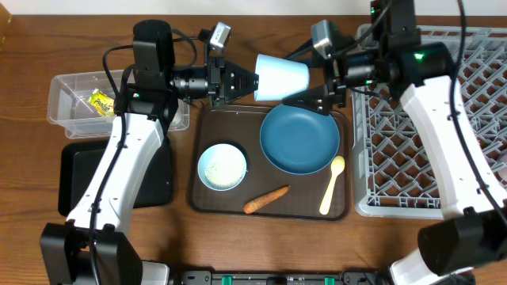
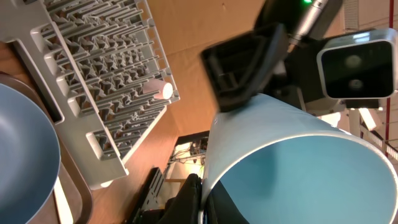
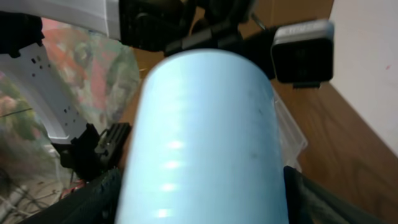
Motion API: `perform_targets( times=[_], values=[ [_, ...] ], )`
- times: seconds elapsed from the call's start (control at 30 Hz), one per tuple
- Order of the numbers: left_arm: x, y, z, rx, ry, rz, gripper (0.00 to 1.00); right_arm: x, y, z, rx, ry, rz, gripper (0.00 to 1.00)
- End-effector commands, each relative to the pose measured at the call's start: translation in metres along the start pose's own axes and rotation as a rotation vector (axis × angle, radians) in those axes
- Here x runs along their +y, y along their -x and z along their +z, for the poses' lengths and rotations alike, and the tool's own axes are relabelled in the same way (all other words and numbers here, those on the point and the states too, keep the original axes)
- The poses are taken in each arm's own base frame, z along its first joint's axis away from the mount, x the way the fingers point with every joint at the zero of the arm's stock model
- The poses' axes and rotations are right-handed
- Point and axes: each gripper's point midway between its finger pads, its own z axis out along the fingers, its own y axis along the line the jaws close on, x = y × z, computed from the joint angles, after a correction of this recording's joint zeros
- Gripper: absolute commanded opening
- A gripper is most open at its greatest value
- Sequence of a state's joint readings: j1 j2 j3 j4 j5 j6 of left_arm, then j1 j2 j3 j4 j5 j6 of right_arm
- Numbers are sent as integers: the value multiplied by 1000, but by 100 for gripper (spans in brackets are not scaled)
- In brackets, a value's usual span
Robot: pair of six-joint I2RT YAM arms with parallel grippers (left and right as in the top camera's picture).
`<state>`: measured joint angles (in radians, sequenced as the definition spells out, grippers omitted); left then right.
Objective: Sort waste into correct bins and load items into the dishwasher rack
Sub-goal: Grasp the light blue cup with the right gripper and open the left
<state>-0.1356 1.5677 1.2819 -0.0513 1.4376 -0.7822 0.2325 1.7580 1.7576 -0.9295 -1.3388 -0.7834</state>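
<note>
A pale-blue cup point(image 1: 281, 77) hangs on its side in the air above the far edge of the brown serving tray point(image 1: 207, 131). My left gripper point(image 1: 252, 79) is shut on the cup's rim point(image 2: 214, 168), one finger inside and one outside. My right gripper point(image 1: 314, 84) comes from the rack side, and its fingers point(image 3: 102, 199) are still open around the cup point(image 3: 205, 124). On the tray lie the dark-blue plate point(image 1: 299, 140), a pale-blue bowl point(image 1: 222, 167) with white bits in it, a carrot piece point(image 1: 265, 200) and a cream spoon point(image 1: 332, 184).
The light-grey dishwasher rack point(image 1: 412, 134) stands on the right, next to the tray. At the left are the clear tub point(image 1: 67, 87), holding a yellow-green wrapper point(image 1: 101, 103), and the black tray point(image 1: 78, 178). Both arms reach in over the tray's far edge.
</note>
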Motion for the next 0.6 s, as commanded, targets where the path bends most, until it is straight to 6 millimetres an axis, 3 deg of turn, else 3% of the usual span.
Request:
perform_targets(
  times=[0.0,0.57],
  values=[
    [-8,1,0,13,-16,21,6,-1,-4,9,-16,43,12,78],
    [-8,1,0,12,-15,22,6,6,13,8,-97,106,-62,79]
  ],
)
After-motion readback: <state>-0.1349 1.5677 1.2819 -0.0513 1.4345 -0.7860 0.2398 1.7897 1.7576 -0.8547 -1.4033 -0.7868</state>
